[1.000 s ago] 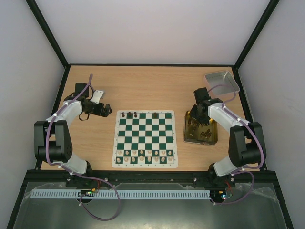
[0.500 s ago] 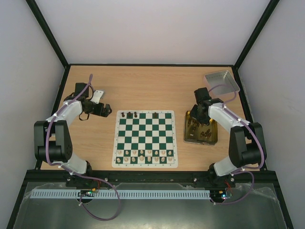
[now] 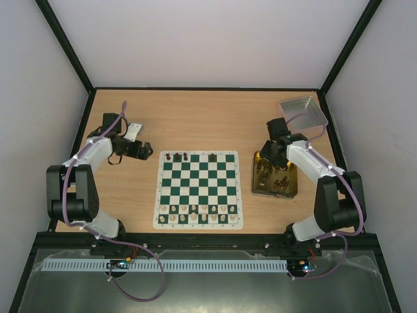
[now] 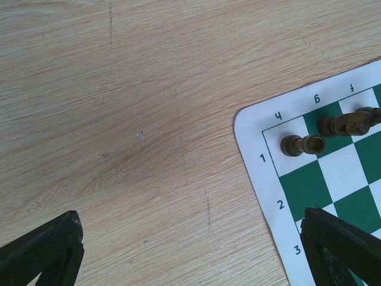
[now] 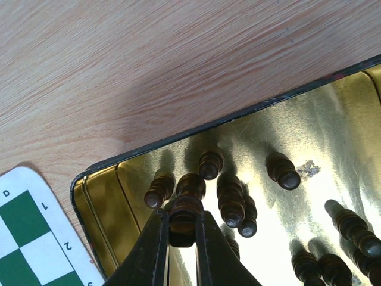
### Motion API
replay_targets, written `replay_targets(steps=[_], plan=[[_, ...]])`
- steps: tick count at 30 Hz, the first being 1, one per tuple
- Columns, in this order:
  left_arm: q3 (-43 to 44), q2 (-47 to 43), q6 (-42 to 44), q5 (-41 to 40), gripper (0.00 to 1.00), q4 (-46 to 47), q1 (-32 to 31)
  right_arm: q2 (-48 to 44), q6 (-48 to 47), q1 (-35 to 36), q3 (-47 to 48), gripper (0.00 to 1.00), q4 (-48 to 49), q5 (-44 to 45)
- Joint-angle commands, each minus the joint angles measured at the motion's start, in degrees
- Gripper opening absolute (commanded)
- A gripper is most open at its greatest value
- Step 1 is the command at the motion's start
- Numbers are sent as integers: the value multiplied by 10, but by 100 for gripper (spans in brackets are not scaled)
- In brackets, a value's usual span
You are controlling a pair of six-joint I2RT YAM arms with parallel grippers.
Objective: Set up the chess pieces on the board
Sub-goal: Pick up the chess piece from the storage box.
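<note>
Right gripper: fingers drawn in tight, one dark piece pinched between the tips; seen low over the gold tin's near-board end.
Held piece: dark brown, turned wood, clamped on both sides by the fingers; whether it is clear of the tin floor cannot be told.
Loose chess pieces: same dark brown, clustered just beside the held piece, more scattered toward the tin's other end; all inside the tin, most standing upright.
Gold tin: rectangular, dark rim, shiny floor; set on the table just beside the board's right-arm edge, not touching it.
Board: green and white squares, white border, flat at the table's middle between the two arms.
Placed dark pieces: three side by side on the far row at the left-arm end, a fourth set apart on the same row; in the left wrist view two are seen on the corner squares marked h and g.
Pale pieces: lined up on the two near rows.
Left gripper: jaws spread wide, nothing held; hung over bare wood just off the board's far corner.
Grey tray: far corner on the right arm's side, apart from the tin.
Table: light wood grain.
</note>
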Motion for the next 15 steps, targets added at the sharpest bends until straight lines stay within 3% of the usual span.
replay_targets(steps=[1, 9, 15], plan=[[-9, -14, 4, 4, 99, -3, -2, -24, -2, -2, 20, 5, -22, 12], [-8, -12, 4, 5, 99, -2, -2, -42, -3, 3, 67, 5, -58, 7], [-9, -13, 4, 6, 99, -2, -2, -27, 5, 58, 128, 3, -84, 28]])
